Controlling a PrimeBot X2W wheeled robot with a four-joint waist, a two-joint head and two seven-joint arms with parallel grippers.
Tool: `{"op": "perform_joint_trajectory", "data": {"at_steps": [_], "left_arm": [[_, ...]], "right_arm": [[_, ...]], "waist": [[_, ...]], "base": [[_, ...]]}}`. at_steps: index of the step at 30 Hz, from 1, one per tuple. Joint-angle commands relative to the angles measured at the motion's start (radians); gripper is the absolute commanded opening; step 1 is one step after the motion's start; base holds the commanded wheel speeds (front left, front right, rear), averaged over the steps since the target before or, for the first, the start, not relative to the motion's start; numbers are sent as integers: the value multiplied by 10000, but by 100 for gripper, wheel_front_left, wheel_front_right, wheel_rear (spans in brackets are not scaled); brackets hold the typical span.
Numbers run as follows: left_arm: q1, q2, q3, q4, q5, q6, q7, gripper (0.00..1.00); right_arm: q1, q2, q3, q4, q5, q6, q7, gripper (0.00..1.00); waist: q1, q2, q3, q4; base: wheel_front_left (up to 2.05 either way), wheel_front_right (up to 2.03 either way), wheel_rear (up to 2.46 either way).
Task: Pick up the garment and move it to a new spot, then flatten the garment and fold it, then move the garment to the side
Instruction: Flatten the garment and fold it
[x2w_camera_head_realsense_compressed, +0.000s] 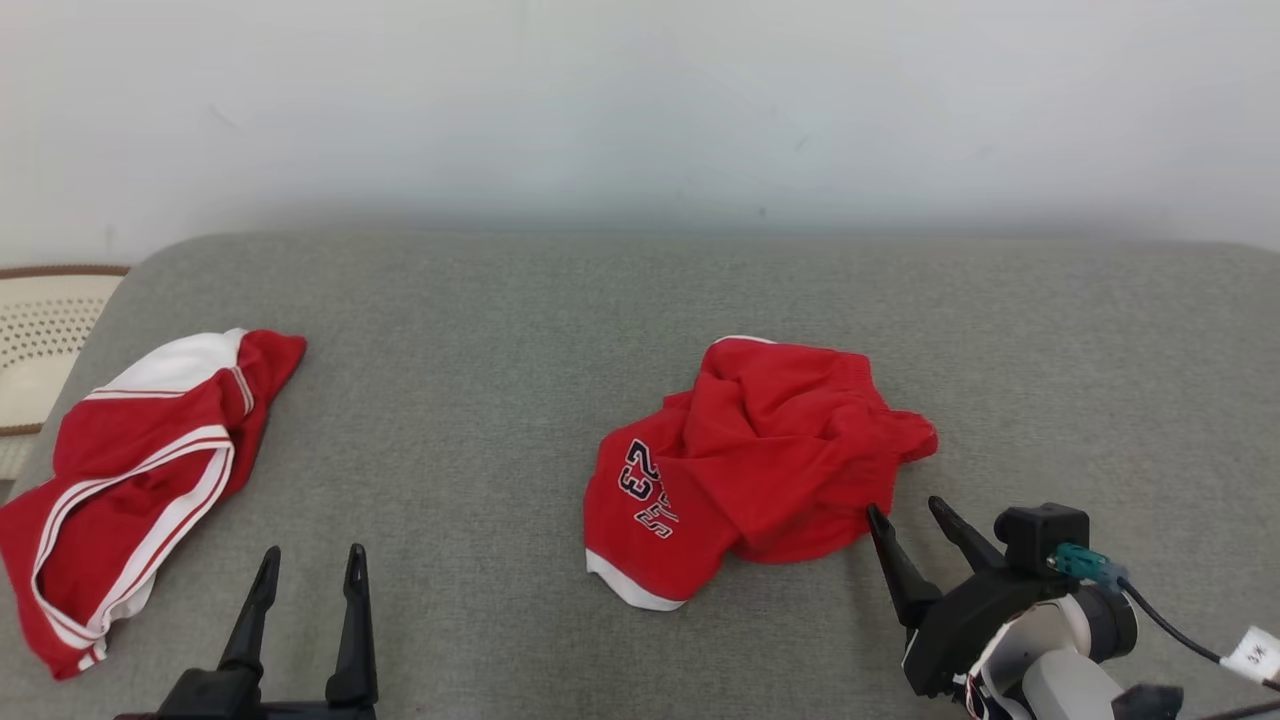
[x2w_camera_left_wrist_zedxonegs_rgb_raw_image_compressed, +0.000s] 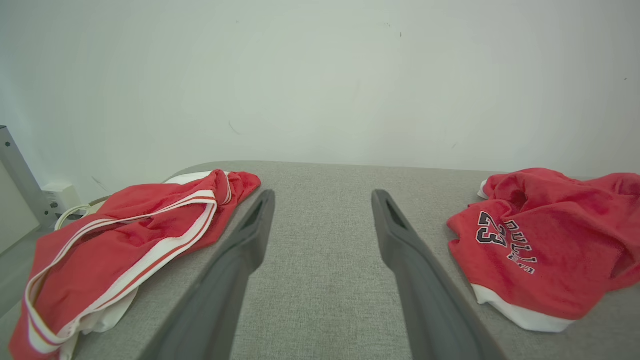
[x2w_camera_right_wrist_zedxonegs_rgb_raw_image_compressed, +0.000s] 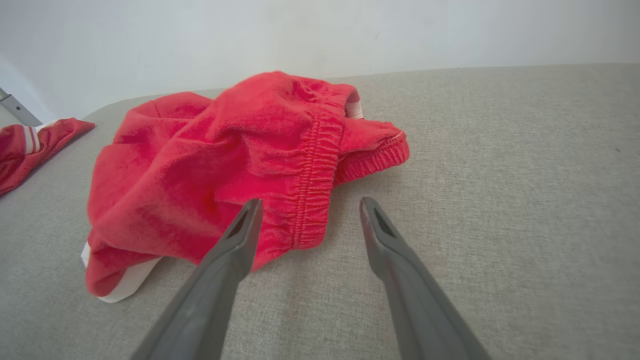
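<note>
So, the red garment (x2w_camera_head_realsense_compressed: 760, 470) is sitting crumpled roughly in the middle of the grey fabric-covered worktop (x2w_camera_head_realsense_compressed: 480, 400). It's bunched into a heap, with a white hem poking out at the near-left corner and a dark "23" print showing on its left side. In the right wrist view you can see a gathered elastic band running down the near face of the heap.

The right gripper (x2w_camera_head_realsense_compressed: 903, 505) is right at the garment's near-right edge, jaws spread apart and holding nothing. In its wrist view one finger overlaps the red cloth beside that elastic band and the other is over bare grey fabric. I can't tell whether the tip actually touches the cloth.

The left gripper (x2w_camera_head_realsense_compressed: 312, 552) is down at the lower left over bare worktop, jaws also released and empty, well apart from the garment.

A second red piece with white stripes (x2w_camera_head_realsense_compressed: 140, 470) lies spread near the left edge, and a pale wall (x2w_camera_head_realsense_compressed: 640, 100) runs behind it all.
</note>
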Motion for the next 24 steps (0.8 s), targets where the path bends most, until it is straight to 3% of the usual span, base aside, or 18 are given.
{"op": "perform_joint_trajectory", "data": {"at_steps": [1,8,9,10,11,18,24], "left_arm": [[-125,-29,20,24,104,-39,-45,100],[-353,-284,-9,205,219,-332,-45,100],[-368,-308,6,225,241,-357,-46,100],[-368,-326,27,240,251,-357,-46,100],[-367,-343,62,260,259,-390,-46,100],[-177,-461,285,394,342,-487,-46,100],[94,-539,427,504,369,-575,-46,100]], "right_arm": [[-255,-86,192,269,172,4,-39,100],[-1240,-192,1191,2116,1033,6,-193,100],[-1307,-189,1323,2299,1140,4,-227,88],[-1377,-195,1430,2442,1255,4,-292,31],[-1471,-221,1526,2588,1347,4,-369,0],[-1717,-320,2324,2993,1905,4,-1037,0],[-1349,-723,3073,2107,2465,4,-1318,0]], "waist": [[-1,0,205,276],[-1,0,422,842],[-1,0,421,886],[-1,0,421,918],[-1,0,418,941],[-1,0,231,862],[-1,0,-116,450]], "base": [[0,0,0],[0,0,0],[0,0,0],[0,0,0],[0,0,0],[0,0,0],[0,0,0]]}}
